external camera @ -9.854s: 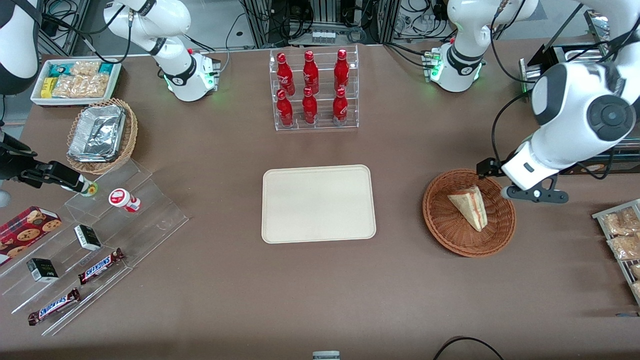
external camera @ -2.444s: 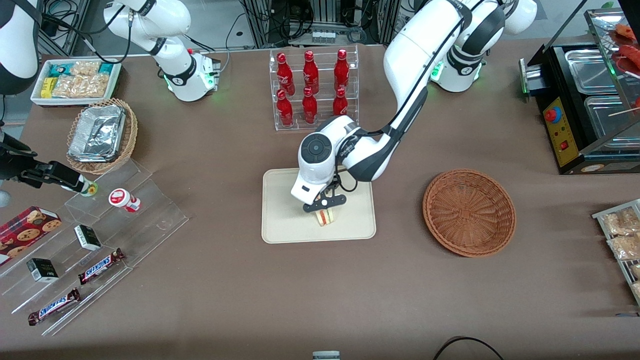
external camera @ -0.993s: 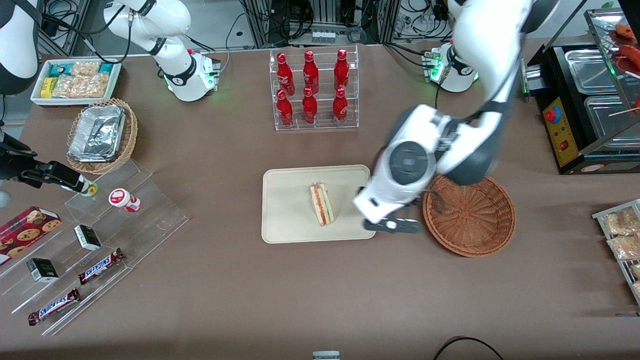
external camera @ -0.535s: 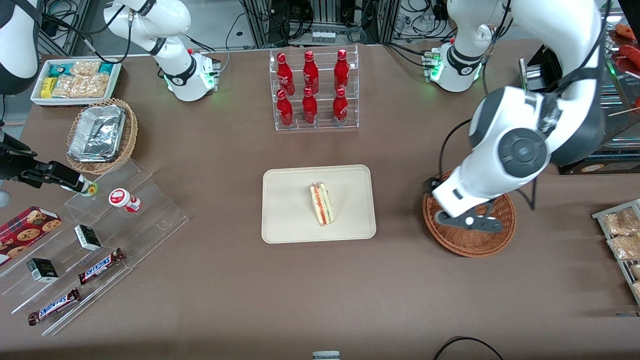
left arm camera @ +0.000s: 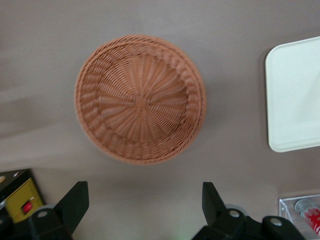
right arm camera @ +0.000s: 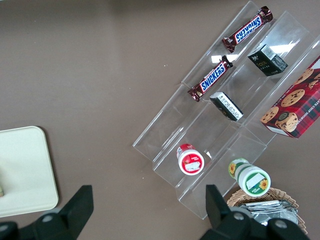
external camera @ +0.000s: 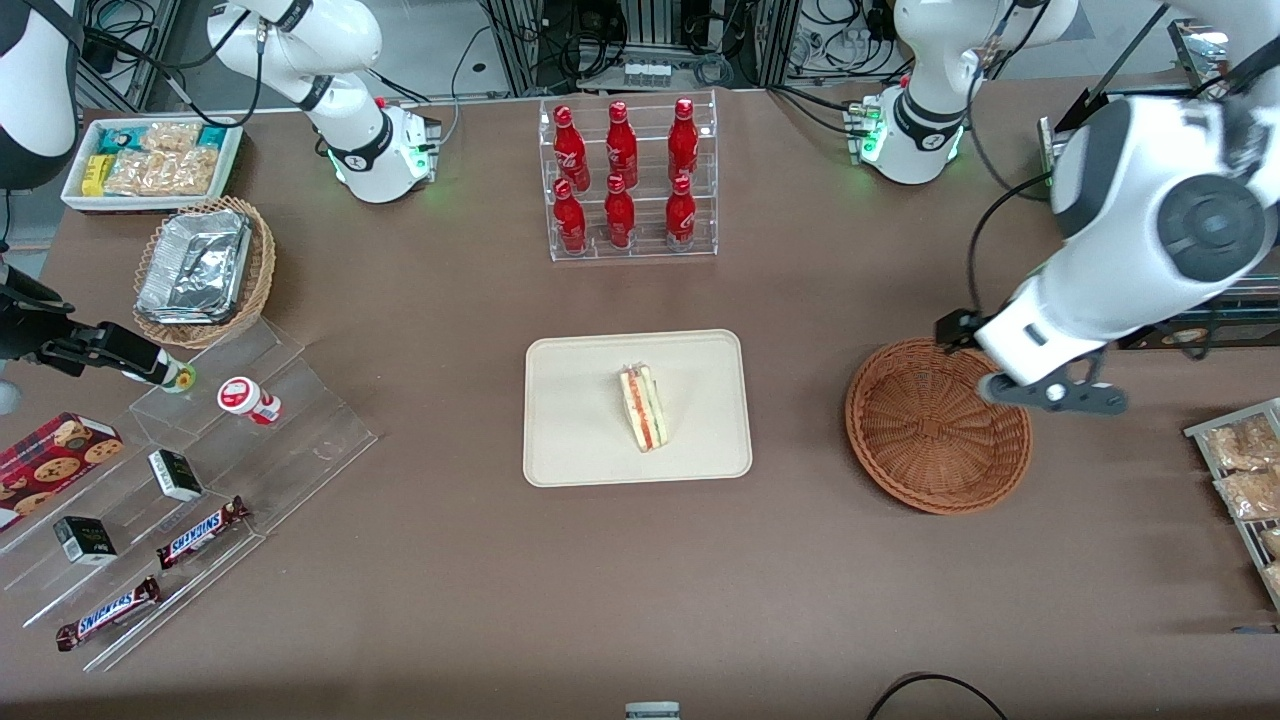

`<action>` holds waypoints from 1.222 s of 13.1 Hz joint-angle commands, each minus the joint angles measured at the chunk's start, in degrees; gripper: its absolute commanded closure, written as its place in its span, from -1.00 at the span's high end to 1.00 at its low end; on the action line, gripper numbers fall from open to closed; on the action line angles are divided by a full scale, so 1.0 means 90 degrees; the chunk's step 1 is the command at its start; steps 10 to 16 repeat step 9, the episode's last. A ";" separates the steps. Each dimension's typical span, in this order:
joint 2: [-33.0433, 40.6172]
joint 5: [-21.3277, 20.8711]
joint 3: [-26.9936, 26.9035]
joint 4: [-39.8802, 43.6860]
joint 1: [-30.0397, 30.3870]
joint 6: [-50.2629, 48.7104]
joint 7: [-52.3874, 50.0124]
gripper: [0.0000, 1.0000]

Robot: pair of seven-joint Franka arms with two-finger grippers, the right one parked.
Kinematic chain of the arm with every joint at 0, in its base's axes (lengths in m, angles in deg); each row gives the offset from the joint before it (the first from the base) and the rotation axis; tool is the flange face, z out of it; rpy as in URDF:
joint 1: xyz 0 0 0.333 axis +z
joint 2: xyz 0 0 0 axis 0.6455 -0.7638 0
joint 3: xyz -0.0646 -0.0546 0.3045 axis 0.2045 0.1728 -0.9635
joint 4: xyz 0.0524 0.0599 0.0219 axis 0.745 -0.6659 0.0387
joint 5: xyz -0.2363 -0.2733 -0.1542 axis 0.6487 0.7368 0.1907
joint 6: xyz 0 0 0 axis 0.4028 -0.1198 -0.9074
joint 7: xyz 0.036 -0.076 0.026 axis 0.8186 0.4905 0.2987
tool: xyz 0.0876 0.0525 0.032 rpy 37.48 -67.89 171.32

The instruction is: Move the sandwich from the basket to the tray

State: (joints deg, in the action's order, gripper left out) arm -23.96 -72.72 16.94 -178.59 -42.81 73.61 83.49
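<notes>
Tool (left arm camera: 142,212) wide apart above brown table (external camera: 420,560).

— What do we lose at the edges?
— The wrist view cuts off the tray (left arm camera: 295,95); its sandwich is out of frame.
— And the gripper (left arm camera: 142,207)?
— Only its spread fingers (left arm camera: 75,202) show, bodies cropped.

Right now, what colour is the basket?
Reddish-brown wicker basket, clearest in the left wrist view; open gripper above it.
</notes>
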 commanded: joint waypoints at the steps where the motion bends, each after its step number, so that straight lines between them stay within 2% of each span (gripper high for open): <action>1: 0.0565 0.0213 0.0046 -0.0306 0.0552 -0.0242 0.0436 1.00; 8: 0.1356 0.0214 -0.0247 -0.0286 0.0651 -0.1023 0.0789 1.00; 16: 0.1386 0.0214 -0.0256 -0.0267 0.0642 -0.1149 0.0789 1.00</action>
